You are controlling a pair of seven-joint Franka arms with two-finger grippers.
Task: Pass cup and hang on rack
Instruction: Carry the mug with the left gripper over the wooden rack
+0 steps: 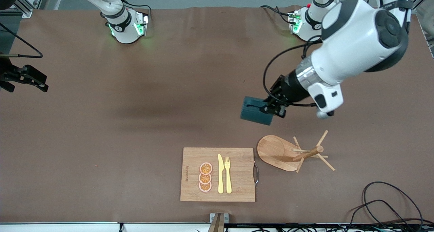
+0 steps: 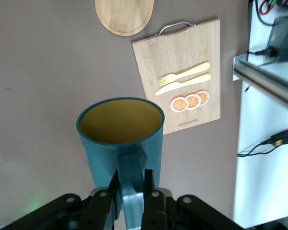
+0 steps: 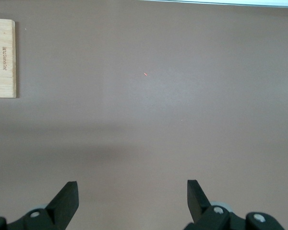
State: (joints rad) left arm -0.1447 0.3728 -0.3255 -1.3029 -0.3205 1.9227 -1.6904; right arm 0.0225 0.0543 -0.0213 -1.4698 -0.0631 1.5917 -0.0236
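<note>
My left gripper (image 1: 272, 109) is shut on the side handle of the teal-green cup (image 1: 255, 110) and holds it tilted in the air over bare table, a little farther from the front camera than the rack. In the left wrist view the fingers (image 2: 149, 184) clamp the handle and the cup's (image 2: 120, 139) yellow inside shows. The wooden rack (image 1: 307, 154) stands on its oval base (image 1: 273, 150) beside the cutting board; only its base (image 2: 125, 17) shows in the left wrist view. My right gripper (image 3: 132, 196) is open and empty over bare table at the right arm's end (image 1: 37, 81).
A bamboo cutting board (image 1: 237, 188) with a metal handle lies near the front edge, carrying a yellow knife (image 1: 220, 174), a yellow fork (image 1: 228, 174) and three orange slices (image 1: 205, 177). Black cables (image 1: 383, 205) lie at the front corner at the left arm's end.
</note>
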